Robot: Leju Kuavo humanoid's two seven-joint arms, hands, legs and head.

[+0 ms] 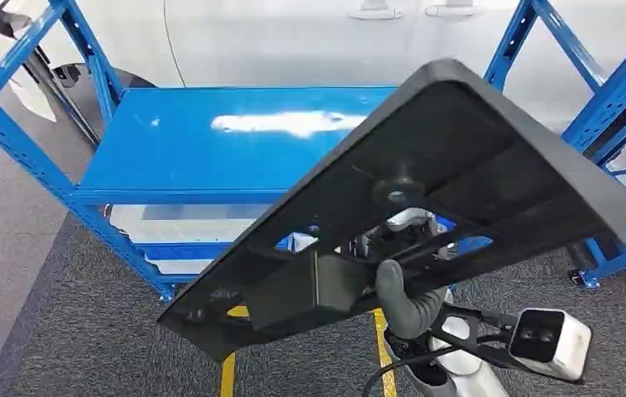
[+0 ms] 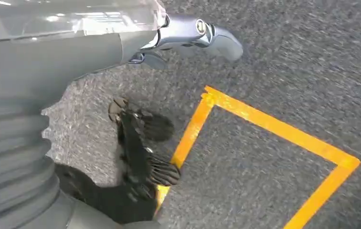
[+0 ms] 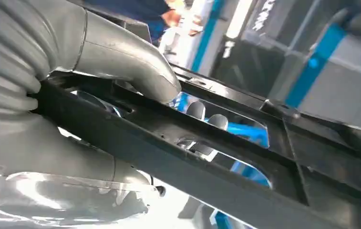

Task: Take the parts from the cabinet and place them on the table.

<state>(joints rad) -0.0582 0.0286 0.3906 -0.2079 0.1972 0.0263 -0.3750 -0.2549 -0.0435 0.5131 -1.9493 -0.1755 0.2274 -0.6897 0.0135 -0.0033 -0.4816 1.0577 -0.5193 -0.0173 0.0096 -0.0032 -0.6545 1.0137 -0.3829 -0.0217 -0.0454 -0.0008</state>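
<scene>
Nearest the head camera is a large black plastic panel [image 1: 425, 190], a flat moulded part with ribs and cut-out openings, held up tilted so that its low corner hangs over the grey carpet [image 1: 69, 331] at lower left and its high corner rises toward the right. Behind it on the left stands a blue steel rack [image 1: 36, 157]; its bare blue shelf top [image 1: 210, 141] shows a pale glare patch near the middle, and the panel is above and in front of the shelf's front edge, not resting on it. Yellow floor tape [image 1: 228, 372] runs beneath the panel. The left hand [image 2: 140, 152] hangs over the carpet beside a yellow taped corner [image 2: 207, 98], dark fingers curled inward with nothing in them. Further right, the right hand [image 1: 404, 285] grips the panel from below: its thick grey thumb [image 3: 135, 67] presses one face of a rib and paler fingers [image 3: 202, 114] show through an opening. A second blue rack [image 1: 615, 83] stands at the far right, before a white car body [image 1: 293, 37].
</scene>
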